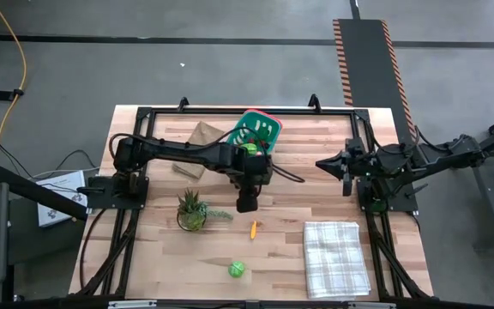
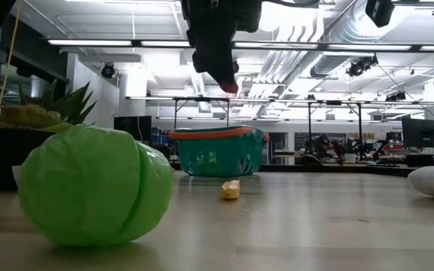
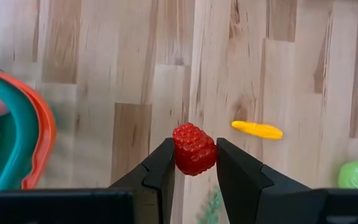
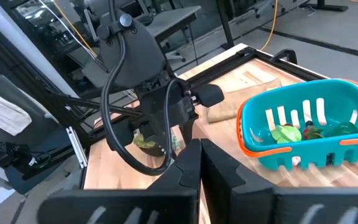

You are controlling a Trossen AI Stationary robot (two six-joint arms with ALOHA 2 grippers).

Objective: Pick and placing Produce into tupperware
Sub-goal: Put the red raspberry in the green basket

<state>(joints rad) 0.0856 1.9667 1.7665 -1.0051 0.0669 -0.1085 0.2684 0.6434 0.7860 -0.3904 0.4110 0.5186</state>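
Observation:
A small red berry-shaped produce piece [image 3: 194,148] hangs in the air between the fingers of my left gripper [image 3: 194,163], which is shut on it above the table's middle [image 1: 247,202]. The low view shows the berry [image 2: 232,87] high above the wood. The teal tupperware with an orange rim [image 1: 256,130] stands at the far middle with green pieces inside [image 4: 288,133]. A yellow-orange piece [image 1: 253,228] and a green round piece [image 1: 237,269] lie on the table nearer the front. My right gripper [image 1: 322,163] waits shut at the right, raised off the table. My left gripper pinches the red berry by two opposite sides [image 3: 178,155] between its two fingers. The fingers come from above, slanting steeply down. The berry sticks out past the fingertips and is lifted well clear of the table.
A spiky green potted plant [image 1: 192,211] stands just left of my left gripper. A flat brown paper bag [image 1: 201,137] lies left of the tupperware. A checked cloth [image 1: 334,257] lies at the front right. Bare wood lies between my left gripper and the tupperware.

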